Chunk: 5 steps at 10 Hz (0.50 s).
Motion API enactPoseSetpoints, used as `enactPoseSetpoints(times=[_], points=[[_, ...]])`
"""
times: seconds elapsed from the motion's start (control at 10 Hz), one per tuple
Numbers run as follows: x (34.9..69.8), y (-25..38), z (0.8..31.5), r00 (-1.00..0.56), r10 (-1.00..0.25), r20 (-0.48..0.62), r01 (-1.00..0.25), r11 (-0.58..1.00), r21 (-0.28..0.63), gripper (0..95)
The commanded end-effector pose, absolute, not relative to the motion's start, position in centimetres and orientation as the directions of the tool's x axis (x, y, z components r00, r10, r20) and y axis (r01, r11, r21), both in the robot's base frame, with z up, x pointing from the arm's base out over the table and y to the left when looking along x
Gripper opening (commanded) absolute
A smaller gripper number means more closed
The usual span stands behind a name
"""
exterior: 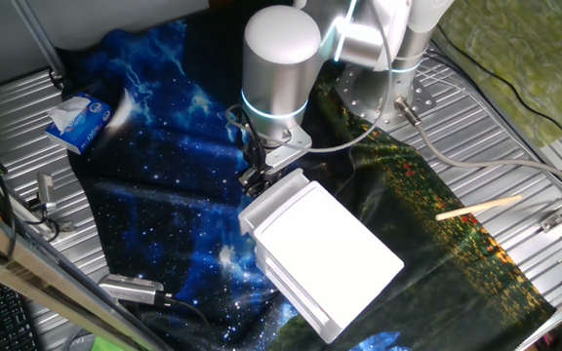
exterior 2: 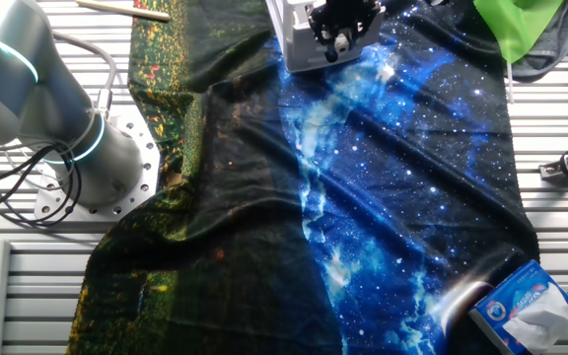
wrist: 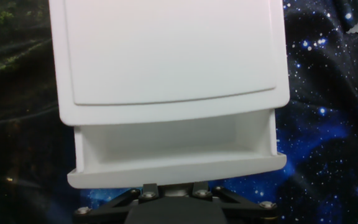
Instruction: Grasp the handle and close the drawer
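Observation:
The white cabinet (wrist: 166,50) fills the hand view, and its shallow white drawer (wrist: 173,167) is pulled out a short way toward the camera, with its hollow showing. My gripper (wrist: 176,190) is right at the middle of the drawer's front panel. Its two dark fingers are close together around a small pale piece, the handle (wrist: 175,192), which is mostly hidden. In one fixed view the gripper (exterior: 255,181) sits at the upper-left end of the cabinet (exterior: 325,255). In the other fixed view the gripper (exterior 2: 338,35) is against the cabinet (exterior 2: 289,35) at the top edge.
A dark starry cloth (exterior: 164,195) covers the table. A blue tissue pack (exterior: 78,119) lies at the far left and a wooden stick (exterior: 478,208) at the right. A green cloth (exterior 2: 516,25) lies near the cabinet. The arm's base (exterior 2: 97,158) stands beside the cloth.

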State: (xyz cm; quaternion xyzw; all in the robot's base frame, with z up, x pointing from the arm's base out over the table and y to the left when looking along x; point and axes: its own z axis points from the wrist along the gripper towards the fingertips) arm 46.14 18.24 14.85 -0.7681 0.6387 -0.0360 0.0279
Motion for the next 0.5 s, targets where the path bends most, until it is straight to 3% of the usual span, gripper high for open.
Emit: enactPoseSetpoints(times=[0.1, 0.5], points=[[45.97, 18.71, 14.94, 0.177, -0.984, 0.024, -0.98, -0.178, -0.086, 0.0], [45.03, 19.54, 14.53, 0.166, -0.986, 0.03, -0.981, -0.168, -0.096, 0.0]])
